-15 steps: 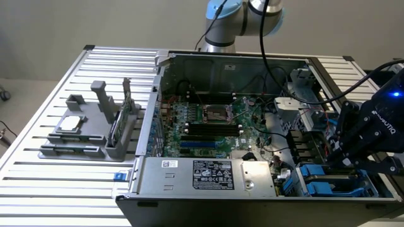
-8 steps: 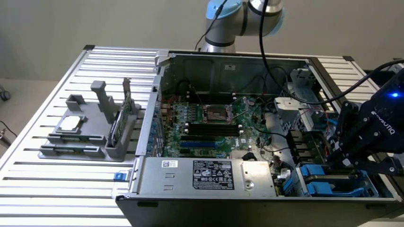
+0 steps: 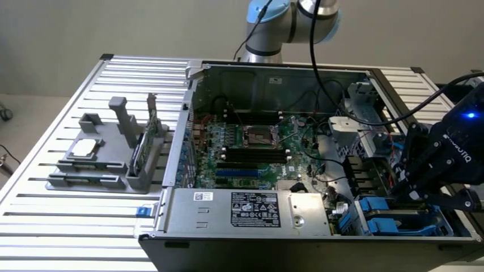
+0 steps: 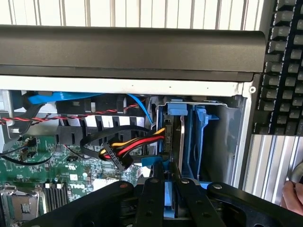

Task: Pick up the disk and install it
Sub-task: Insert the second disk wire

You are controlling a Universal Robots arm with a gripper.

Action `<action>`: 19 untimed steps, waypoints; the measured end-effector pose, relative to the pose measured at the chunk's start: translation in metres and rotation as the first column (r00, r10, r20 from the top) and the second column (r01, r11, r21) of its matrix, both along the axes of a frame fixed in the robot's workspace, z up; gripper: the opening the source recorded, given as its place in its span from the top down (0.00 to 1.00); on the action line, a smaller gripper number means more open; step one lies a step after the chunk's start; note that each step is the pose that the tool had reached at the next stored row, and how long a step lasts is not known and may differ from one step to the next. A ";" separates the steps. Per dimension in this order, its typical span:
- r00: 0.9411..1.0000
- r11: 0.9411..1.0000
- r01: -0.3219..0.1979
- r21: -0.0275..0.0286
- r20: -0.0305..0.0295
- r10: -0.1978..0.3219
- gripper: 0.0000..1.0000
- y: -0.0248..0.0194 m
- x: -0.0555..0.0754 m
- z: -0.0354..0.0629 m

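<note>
Case: you see the open case (image 3: 302, 238) lying flat on the table (image 3: 45, 226).
Gripper: it hangs over the case's drive corner, on the exterior view's right (image 3: 420, 192). In the wrist view (image 4: 170, 176) you see its two black fingers (image 4: 154, 194) close together, pinching a thin blue and silver thing.
Disk: the disk (image 4: 182, 137) is that thing. It stands on its edge in the case's drive slot, with its blue frame on both sides. You cannot tell how deep it sits in the slot.
Cables: a red, yellow and black bunch (image 4: 135, 146) with a black plug lies inside the case, just beside the disk.
Board: the green board (image 3: 250, 141) covers the floor of the case.
Power box: the silver box (image 3: 250, 207) with a label sits at the case's near wall.
Stand: a grey stand (image 3: 106, 170) rests on the table, outside the case, on the exterior view's left.
Chip: a small silver chip (image 3: 83, 148) lies on the stand.
Stick: a thin green stick (image 3: 138, 150) stands in the stand.
Keyboard: a black keyboard (image 4: 284, 66) lies outside the case.
Hand: a bit of a person's hand (image 4: 293, 196) shows outside the case, near the keyboard.
</note>
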State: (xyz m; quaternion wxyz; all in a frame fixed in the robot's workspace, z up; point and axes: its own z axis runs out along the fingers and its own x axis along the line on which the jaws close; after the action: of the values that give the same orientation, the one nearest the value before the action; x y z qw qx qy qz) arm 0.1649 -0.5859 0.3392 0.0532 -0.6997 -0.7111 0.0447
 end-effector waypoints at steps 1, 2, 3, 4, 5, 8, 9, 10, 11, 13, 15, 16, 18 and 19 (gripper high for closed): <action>1.000 1.000 0.000 0.000 0.000 0.000 0.84 0.0000 0.000 -0.0002; 1.000 1.000 -0.001 0.000 0.000 0.001 0.84 0.0000 0.000 -0.0004; 1.000 1.000 -0.001 0.000 0.001 0.001 0.84 0.0000 0.000 -0.0006; 1.000 1.000 -0.001 0.000 0.001 0.001 0.84 0.0000 0.000 -0.0010; 1.000 1.000 -0.001 0.000 0.001 0.001 0.84 0.0000 0.000 -0.0014; 1.000 1.000 -0.002 0.003 0.001 0.002 0.84 -0.0006 0.000 -0.0029; 1.000 1.000 -0.002 0.004 0.001 0.002 0.84 -0.0008 0.000 -0.0035; 1.000 1.000 -0.002 0.006 0.002 0.002 0.84 -0.0011 0.000 -0.0040; 1.000 1.000 -0.002 0.007 0.002 0.002 0.84 -0.0014 0.000 -0.0042; 1.000 1.000 -0.002 0.009 0.002 0.002 0.84 -0.0017 0.000 -0.0045; 1.000 1.000 -0.002 0.011 0.002 0.002 0.84 -0.0019 0.000 -0.0047; 1.000 1.000 -0.002 0.011 0.002 0.002 0.84 -0.0020 0.000 -0.0047; 1.000 1.000 -0.002 0.012 0.002 0.002 0.84 -0.0020 0.000 -0.0047; 1.000 1.000 -0.002 0.013 0.002 0.002 0.84 -0.0020 0.000 -0.0046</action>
State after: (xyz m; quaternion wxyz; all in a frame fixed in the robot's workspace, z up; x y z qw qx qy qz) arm 0.1649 -0.5879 0.3346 0.0571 -0.6986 -0.7121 0.0396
